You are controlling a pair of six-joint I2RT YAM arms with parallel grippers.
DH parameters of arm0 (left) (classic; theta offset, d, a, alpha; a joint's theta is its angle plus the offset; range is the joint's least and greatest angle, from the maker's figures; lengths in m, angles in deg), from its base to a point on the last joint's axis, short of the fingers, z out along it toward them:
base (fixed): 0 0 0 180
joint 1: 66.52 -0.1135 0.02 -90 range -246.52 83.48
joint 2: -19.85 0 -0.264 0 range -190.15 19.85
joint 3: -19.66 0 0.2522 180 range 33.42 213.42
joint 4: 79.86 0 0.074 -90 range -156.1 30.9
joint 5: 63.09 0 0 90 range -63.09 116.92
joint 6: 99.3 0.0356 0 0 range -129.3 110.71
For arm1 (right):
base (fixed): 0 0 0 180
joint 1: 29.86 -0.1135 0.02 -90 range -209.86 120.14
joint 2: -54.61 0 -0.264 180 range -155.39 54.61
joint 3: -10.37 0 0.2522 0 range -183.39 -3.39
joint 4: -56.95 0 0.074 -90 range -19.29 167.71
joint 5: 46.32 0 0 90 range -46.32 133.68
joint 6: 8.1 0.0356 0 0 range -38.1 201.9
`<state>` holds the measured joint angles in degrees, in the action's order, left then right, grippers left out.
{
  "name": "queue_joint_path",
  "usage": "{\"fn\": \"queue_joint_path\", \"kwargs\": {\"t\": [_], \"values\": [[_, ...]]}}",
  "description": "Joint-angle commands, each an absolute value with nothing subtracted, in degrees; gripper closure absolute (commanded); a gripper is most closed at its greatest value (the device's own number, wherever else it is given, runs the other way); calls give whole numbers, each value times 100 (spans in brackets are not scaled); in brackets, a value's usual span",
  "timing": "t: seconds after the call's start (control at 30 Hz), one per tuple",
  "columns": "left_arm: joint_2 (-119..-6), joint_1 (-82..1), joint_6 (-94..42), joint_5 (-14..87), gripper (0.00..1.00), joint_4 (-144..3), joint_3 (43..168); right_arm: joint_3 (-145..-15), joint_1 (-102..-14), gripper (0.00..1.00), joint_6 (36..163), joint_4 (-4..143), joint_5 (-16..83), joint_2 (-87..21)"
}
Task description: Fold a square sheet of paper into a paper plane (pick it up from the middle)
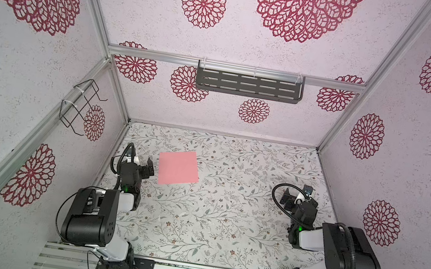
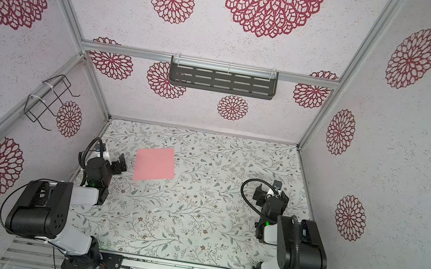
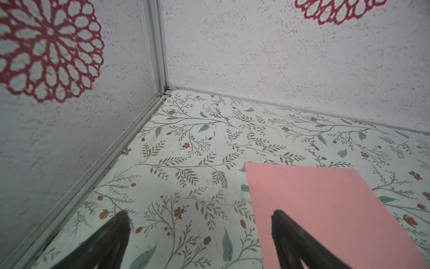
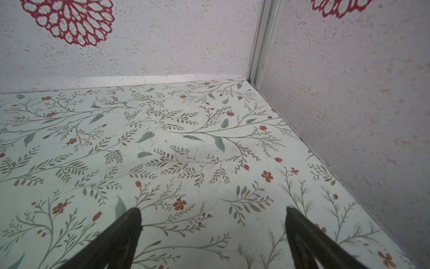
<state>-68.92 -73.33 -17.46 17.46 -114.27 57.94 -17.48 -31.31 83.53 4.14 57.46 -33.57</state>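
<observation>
**Paper plane: nothing folded yet**

The paper [image 1: 178, 168] is seen lying flat and uncreased on the table [image 1: 222, 230], far-left area. It hasn't been picked up. The left gripper [image 1: 143, 162] is parked just beside it, jaws wide, nothing held. The right gripper [image 1: 297, 193] is well apart, also wide and empty. Every fold is left to be done.

Square sheet of paper [image 1: 178, 167], salmon-pink, flat, unfolded
</observation>
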Motion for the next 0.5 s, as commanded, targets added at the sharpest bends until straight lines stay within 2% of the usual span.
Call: {"fn": "queue_joint_path", "kwargs": {"t": [0.0,0.47], "values": [[-6892,-7382,-1699,1810,3,-11507,5808,-1790,-3163,1,8383,187,5864,-3329],[-6902,-7388,-1696,1812,3,-11485,5813,-1814,-3161,1,8406,226,5844,-3337]]}}
